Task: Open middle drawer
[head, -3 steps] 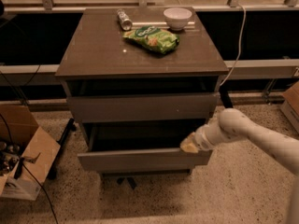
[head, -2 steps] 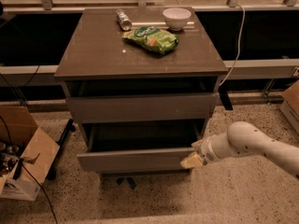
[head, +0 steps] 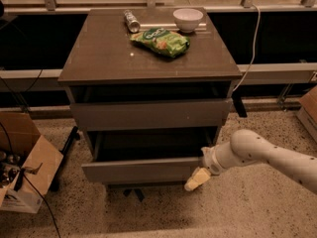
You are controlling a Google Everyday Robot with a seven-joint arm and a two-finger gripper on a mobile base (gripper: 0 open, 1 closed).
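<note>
The middle drawer (head: pixel 141 171) is the lower of the two grey-brown fronts that show. It stands pulled out from the cabinet, and its dark inside shows behind the front. My gripper (head: pixel 196 179) is on a white arm that comes in from the right. It sits low at the right end of that drawer front, just in front of its corner. I cannot tell whether it touches the front. The front above it (head: pixel 148 114) sits close under the cabinet top with a dark gap over it.
On the cabinet top (head: pixel 99 53) lie a green chip bag (head: pixel 161 41), a white bowl (head: pixel 187 19) and a can (head: pixel 131 21). An open cardboard box (head: pixel 25 157) stands on the floor at left and another box (head: pixel 309 108) at the right edge. A cable (head: pixel 255 43) hangs at the right.
My gripper has moved out from the top edge of the drawer's right end to in front of its corner. The drawer front has stayed about where it was.
</note>
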